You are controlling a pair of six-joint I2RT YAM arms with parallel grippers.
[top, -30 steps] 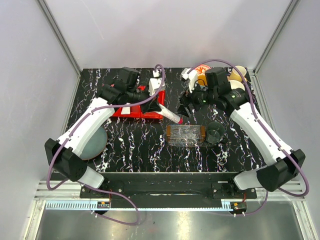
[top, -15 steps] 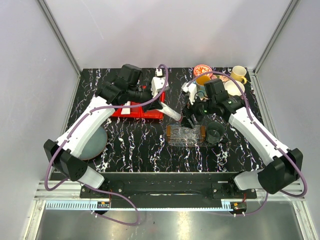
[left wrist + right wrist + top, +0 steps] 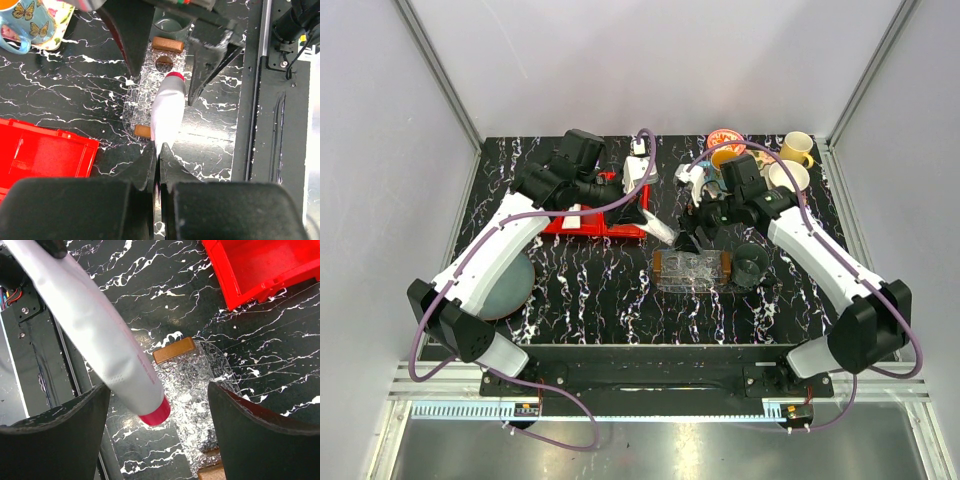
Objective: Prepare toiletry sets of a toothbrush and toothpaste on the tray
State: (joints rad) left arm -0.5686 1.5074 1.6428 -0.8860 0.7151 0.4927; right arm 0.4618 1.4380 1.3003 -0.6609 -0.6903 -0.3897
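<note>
The toothpaste (image 3: 167,112) is clamped by its flat end in the left gripper (image 3: 159,161), its cap framed by the spread jaws of the right gripper (image 3: 157,416).

The right pincer (image 3: 691,236) has closed in on the toothpaste (image 3: 660,228), its open jaws now flanking the cap.

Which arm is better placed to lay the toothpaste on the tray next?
Probably left: the left gripper grips the toothpaste by its flat end, cap toward the tray. The right gripper is open around the cap, holding nothing.
</note>
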